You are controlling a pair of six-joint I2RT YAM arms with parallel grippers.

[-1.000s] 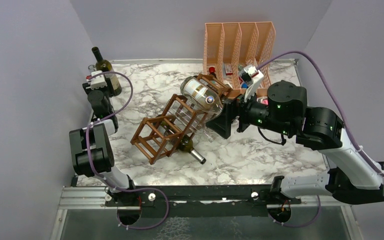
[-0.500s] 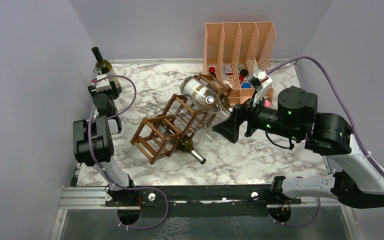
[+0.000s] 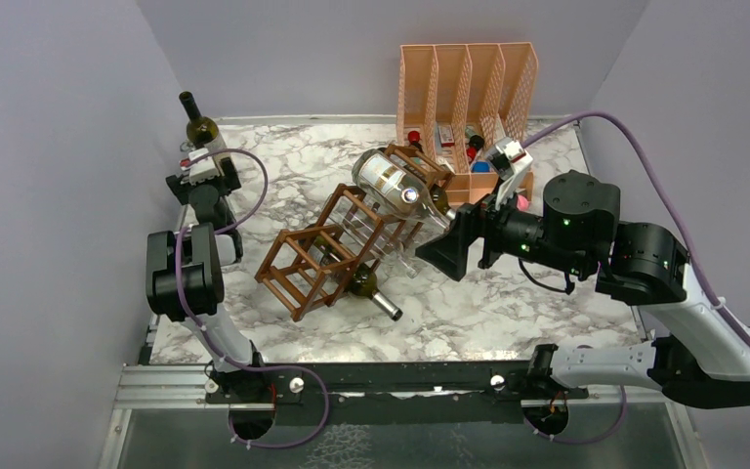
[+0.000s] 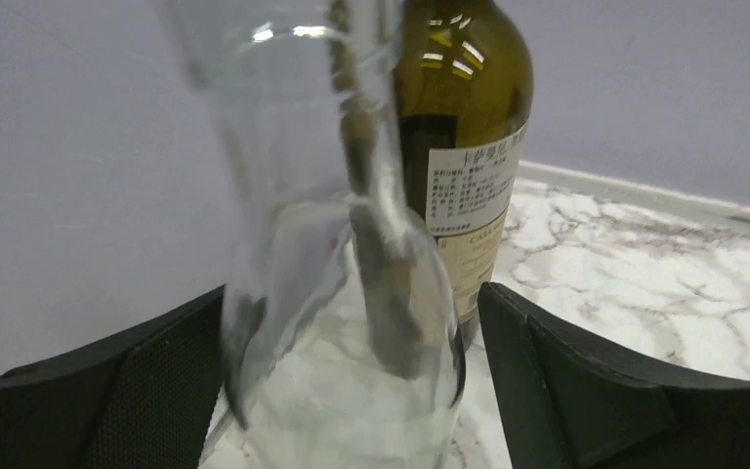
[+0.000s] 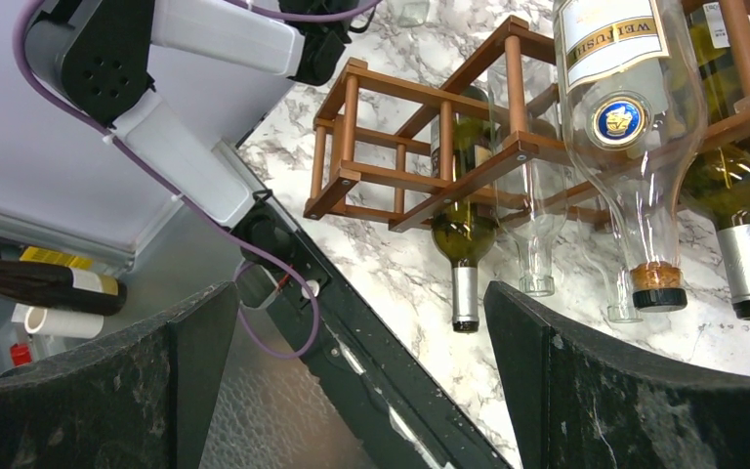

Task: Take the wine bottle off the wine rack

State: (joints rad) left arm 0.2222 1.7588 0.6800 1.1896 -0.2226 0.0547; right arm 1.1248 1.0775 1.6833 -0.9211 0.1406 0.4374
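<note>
At bench centre the wine rack [image 3: 337, 256] cradles the clear wine bottle [image 3: 391, 184] toward 1 o'clock; my right tool [image 3: 441, 252], spread wide at 3 o'clock, is lining up and must next straddle its neck, while the left tool [image 4: 352, 391] sits wide at 10 o'clock.
</note>
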